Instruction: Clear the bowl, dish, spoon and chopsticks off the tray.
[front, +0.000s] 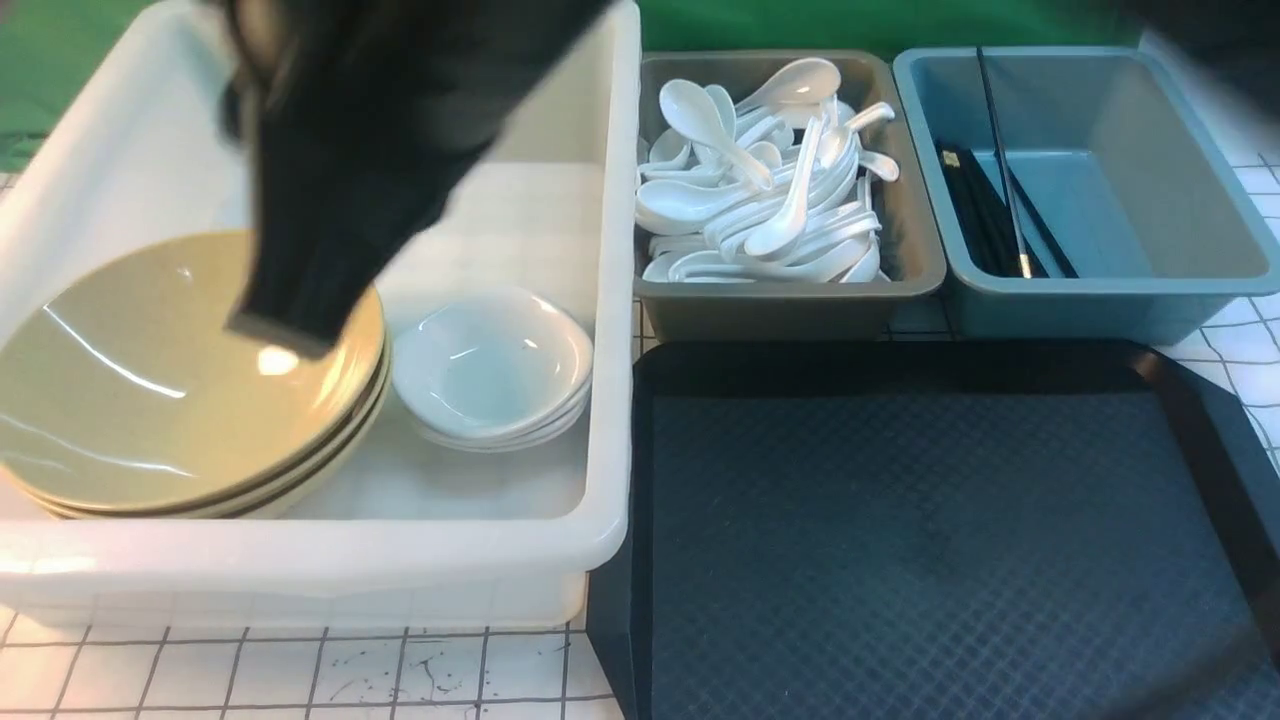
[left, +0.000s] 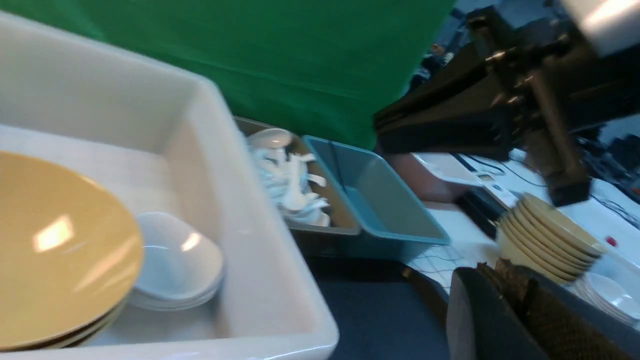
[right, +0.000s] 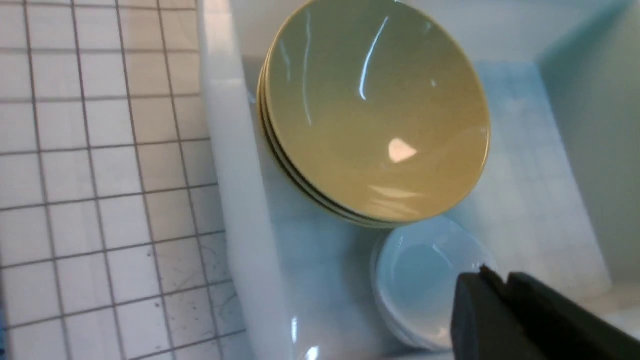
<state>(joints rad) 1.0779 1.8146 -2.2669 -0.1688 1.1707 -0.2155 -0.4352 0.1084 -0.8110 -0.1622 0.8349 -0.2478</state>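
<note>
Dark arm (front: 340, 150) angled above bowl (front: 150, 400)

Glossy crockery, matt plastics.
Bowl (front: 150, 400), dish (front: 490, 370) glazed, shiny; tray (front: 930, 540) diamond-textured matt plastic; tub (front: 300, 570) smooth plastic.

Black arms, blurred and close to the lens

In the front view one arm (front: 340, 150) shows as a matte black tapering mass ending in a flat, squared-off grey edge. The left wrist view catches a black wedge-shaped gripper (left: 500, 120) with metal screws and brownish linkage bars, plus a rounded black finger (left: 480, 320) with a brown, cross-hatched pad. The right wrist view shows only a plain black finger (right: 505, 320).
</note>
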